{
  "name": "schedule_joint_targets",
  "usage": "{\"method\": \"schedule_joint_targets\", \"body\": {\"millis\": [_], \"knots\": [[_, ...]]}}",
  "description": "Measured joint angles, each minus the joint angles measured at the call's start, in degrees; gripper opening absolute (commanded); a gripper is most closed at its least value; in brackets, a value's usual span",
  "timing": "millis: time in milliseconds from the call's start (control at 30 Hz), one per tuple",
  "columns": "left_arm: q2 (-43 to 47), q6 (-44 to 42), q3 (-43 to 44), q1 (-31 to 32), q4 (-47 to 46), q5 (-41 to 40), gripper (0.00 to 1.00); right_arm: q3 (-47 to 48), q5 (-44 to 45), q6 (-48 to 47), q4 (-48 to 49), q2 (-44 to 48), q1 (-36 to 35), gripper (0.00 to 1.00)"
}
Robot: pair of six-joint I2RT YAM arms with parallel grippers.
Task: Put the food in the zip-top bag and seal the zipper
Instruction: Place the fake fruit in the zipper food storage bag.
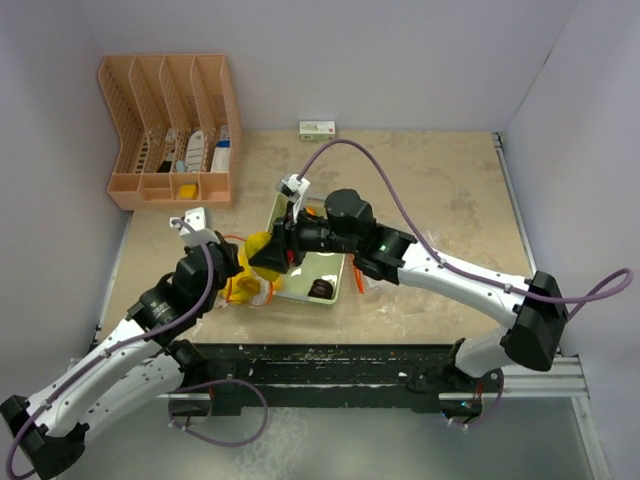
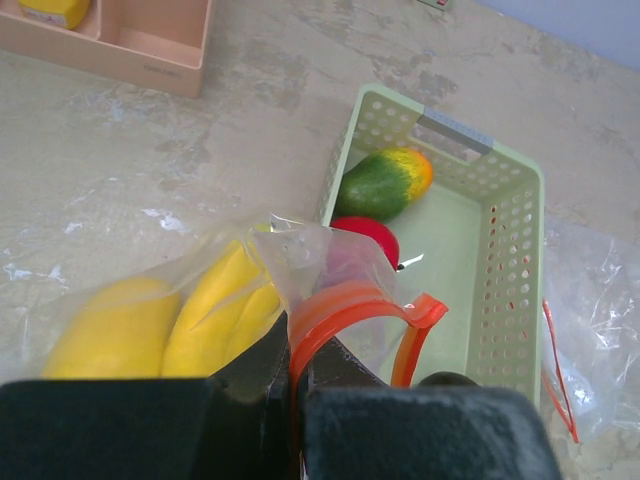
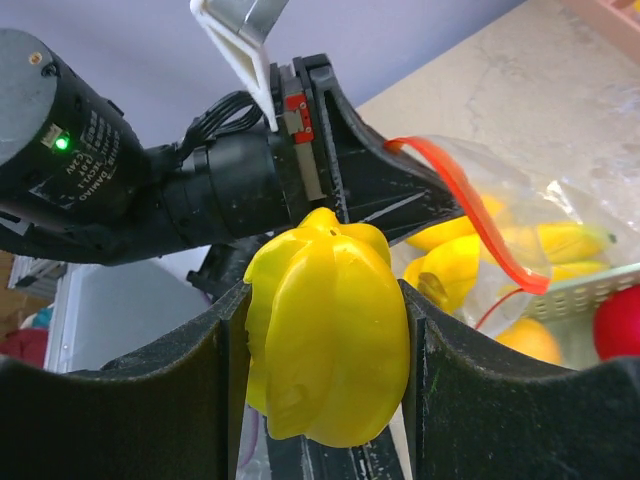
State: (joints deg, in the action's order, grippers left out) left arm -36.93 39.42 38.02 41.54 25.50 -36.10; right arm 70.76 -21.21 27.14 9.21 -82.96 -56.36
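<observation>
My right gripper [image 3: 325,340] is shut on the yellow-green starfruit [image 3: 330,335] and holds it in the air by the bag's mouth; it also shows in the top view [image 1: 260,243]. My left gripper [image 2: 295,385] is shut on the orange-red zipper [image 2: 345,305] of the clear zip-top bag [image 2: 290,255] and holds the mouth up. Yellow bananas [image 2: 225,300] and a yellow mango [image 2: 110,335] lie inside the bag. The green-red mango [image 2: 385,182] and the red apple [image 2: 368,238] lie in the pale green tray [image 2: 515,260]. A dark purple fruit [image 1: 321,289] sits in the tray's near corner.
A peach desk organiser [image 1: 170,130] with small items stands at the back left. A small white box [image 1: 317,130] lies by the back wall. Another clear plastic bag [image 2: 600,320] lies to the right of the tray.
</observation>
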Motion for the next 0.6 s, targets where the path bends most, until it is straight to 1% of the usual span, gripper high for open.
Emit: {"method": "schedule_joint_targets", "body": {"millis": [200,300,400,600], "knots": [[0.17,0.0,0.63,0.0,-1.01,0.55,0.0,-2.62,-1.01,2.82,3.85,-2.91,-0.26,0.35],[1.57,0.04,0.76,0.0,-0.83,0.5,0.0,-5.22,-0.7,5.05,4.9,-4.63,-0.26,0.32],[3.21,0.11,0.76,0.0,-0.33,0.31,0.0,-7.15,-0.44,7.43,5.57,-6.08,-0.28,0.32],[4.7,0.52,0.76,0.0,-0.15,0.31,0.0,-7.1,0.7,10.03,7.93,-8.31,-0.63,0.33]]}}
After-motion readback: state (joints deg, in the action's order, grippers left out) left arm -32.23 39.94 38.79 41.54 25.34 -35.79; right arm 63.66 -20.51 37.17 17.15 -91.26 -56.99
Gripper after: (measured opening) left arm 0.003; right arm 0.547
